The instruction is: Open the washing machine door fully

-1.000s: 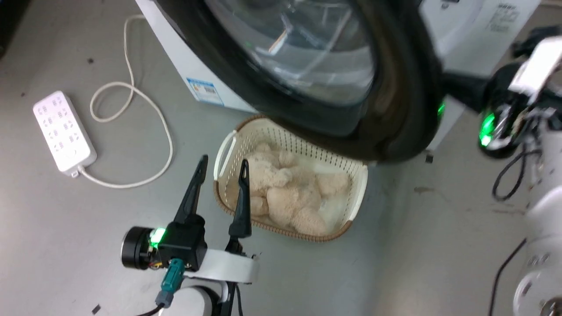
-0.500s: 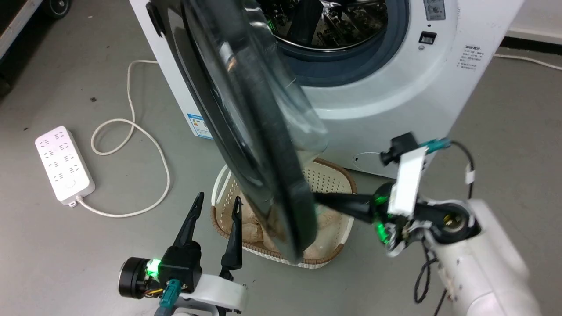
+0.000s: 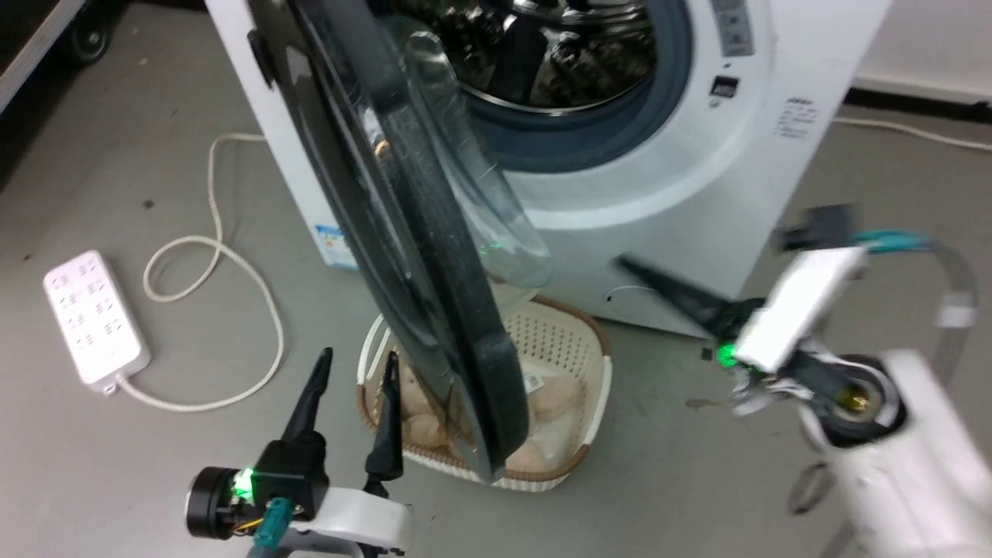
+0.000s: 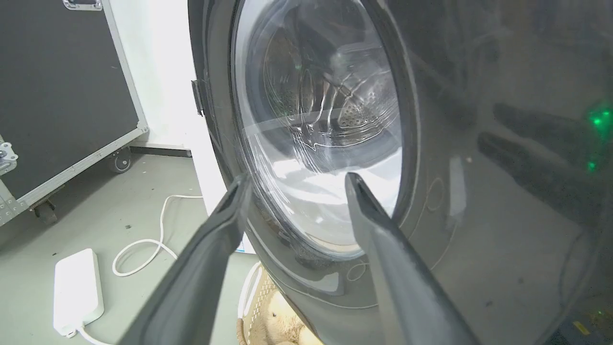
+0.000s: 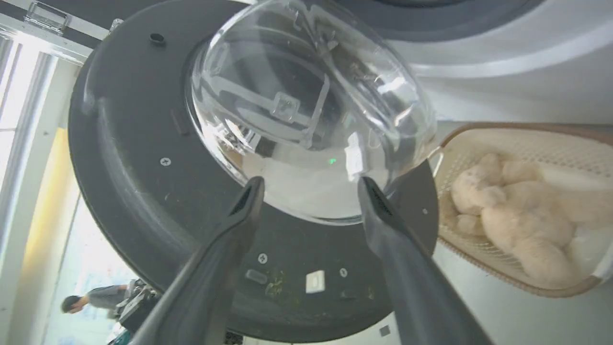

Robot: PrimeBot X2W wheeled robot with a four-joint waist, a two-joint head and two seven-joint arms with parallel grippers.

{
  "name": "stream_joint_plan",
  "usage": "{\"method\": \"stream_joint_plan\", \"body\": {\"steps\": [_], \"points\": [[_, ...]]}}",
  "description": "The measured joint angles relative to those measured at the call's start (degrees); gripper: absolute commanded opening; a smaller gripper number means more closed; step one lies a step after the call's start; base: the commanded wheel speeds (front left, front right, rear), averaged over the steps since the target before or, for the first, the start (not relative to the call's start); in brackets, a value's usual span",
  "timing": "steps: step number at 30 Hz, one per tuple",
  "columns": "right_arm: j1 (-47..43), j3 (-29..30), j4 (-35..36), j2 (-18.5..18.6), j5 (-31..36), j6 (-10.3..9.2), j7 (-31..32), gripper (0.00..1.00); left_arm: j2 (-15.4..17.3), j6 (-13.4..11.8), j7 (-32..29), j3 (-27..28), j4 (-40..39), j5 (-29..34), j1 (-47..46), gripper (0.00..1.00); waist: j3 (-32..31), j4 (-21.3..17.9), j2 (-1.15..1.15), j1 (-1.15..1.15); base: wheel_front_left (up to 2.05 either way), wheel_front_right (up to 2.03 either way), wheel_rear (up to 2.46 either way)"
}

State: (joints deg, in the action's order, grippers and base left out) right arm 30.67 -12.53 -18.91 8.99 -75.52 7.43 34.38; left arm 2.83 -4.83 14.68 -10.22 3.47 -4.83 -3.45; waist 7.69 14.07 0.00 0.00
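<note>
head view: nearest, the left hand (image 3: 358,355) hangs with fingers wide and empty, near the laundry basket (image 3: 562,337). over the basket stands the washing machine door (image 3: 457,310), edge-on to the camera and swung well clear of the drum opening. the right hand (image 3: 632,267), at the door's inner face half a second ago, has drawn back, fingers spread, holding nothing. behind, the washing machine (image 3: 659,194) gapes. the door looks near full swing, and one more push may finish it.
</note>
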Motion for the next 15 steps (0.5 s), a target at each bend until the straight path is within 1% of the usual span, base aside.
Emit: {"method": "stream_joint_plan", "body": {"steps": [1, 2, 5, 8, 10, 12, 13, 15], "points": [[-0.9, 0.1, 2.5, 1.5, 3.2, 0.00, -3.3, 1.00, 0.0, 0.1, 0.0, 0.4, 0.0, -0.2, 0.1, 1.00, -0.4, -0.4, 0.00, 0.00, 0.00, 0.00, 0.00], [-3.4, 0.0, 9.1, 6.1, 12.4, 0.00, -13.9, 1.00, 0.0, 0.5, 0.0, 1.3, 0.0, -0.5, 0.3, 1.00, -1.5, -1.7, 0.00, 0.00, 0.00, 0.00, 0.00], [-6.9, -1.3, 13.3, 11.3, 23.4, 0.01, -25.0, 1.00, 0.0, 1.0, 0.0, 2.0, 0.1, -1.0, 0.7, 1.00, -2.7, -2.9, 0.00, 0.00, 0.00, 0.00, 0.00], [-10.9, -0.5, 14.5, 14.7, 34.3, 0.01, -36.5, 1.00, 0.0, 1.6, 0.0, 2.5, 0.1, -1.3, 1.3, 1.00, -3.8, -4.1, 0.00, 0.00, 0.00, 0.00, 0.00], [-14.1, 1.7, 14.5, 14.9, 41.6, 0.00, -43.2, 1.00, 0.0, 2.0, 0.0, 3.1, 0.1, -1.4, 1.5, 1.00, -4.6, -4.7, 0.00, 0.00, 0.00, 0.00, 0.00], [-18.1, 4.3, 14.7, 14.3, 49.1, 0.01, -46.8, 1.00, 0.0, 2.0, 0.0, 3.3, 0.0, -1.4, 2.4, 1.00, -5.4, -5.2, 0.00, 0.00, 0.00, 0.00, 0.00], [-20.2, 5.8, 15.0, 13.2, 52.1, 0.01, -47.5, 1.00, 0.0, 2.0, 0.0, 3.5, 0.0, -1.4, 3.0, 1.00, -5.7, -5.5, 0.00, -0.01, 0.00, 0.00, 0.00], [-24.2, 9.4, 16.1, 9.9, 57.7, 0.01, -48.4, 1.00, 0.0, 2.3, 0.0, 3.7, 0.0, -1.5, 4.1, 1.00, -6.3, -6.1, 0.00, -0.01, 0.00, 0.00, 0.00]]}}
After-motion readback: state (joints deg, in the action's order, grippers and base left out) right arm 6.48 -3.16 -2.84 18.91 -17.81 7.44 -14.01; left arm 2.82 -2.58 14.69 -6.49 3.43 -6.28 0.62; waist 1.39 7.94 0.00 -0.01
